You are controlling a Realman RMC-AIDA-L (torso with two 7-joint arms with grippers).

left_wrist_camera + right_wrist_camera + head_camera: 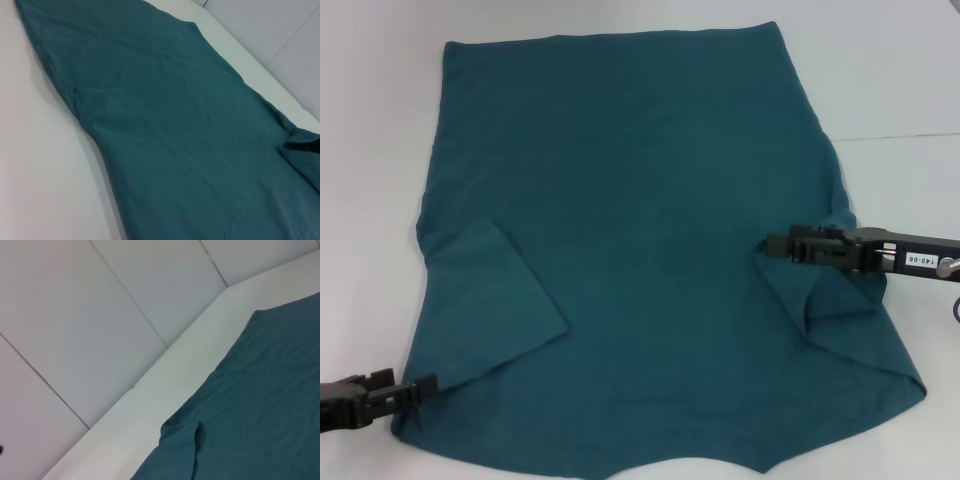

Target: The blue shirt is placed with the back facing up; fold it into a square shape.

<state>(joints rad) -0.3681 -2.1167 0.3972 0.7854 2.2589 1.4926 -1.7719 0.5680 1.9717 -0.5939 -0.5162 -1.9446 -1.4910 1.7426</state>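
The blue shirt (640, 200) lies spread flat on the white table, plain side up, and fills most of the head view. Both sleeves are folded inward onto the body: the left one (495, 300) lies flat, the right one (830, 295) is rumpled. My right gripper (772, 244) reaches in from the right and sits over the tip of the right sleeve fold. At the near left corner of the shirt, my left gripper (420, 386) sits low at the fabric's edge. The wrist views show the shirt (175, 125) (260, 405), the table and the grey wall panels.
The white table (380, 150) shows bare on the left, far side and right of the shirt, with a seam line (900, 135) on the right. Grey wall panels (100, 315) rise behind the table's far edge.
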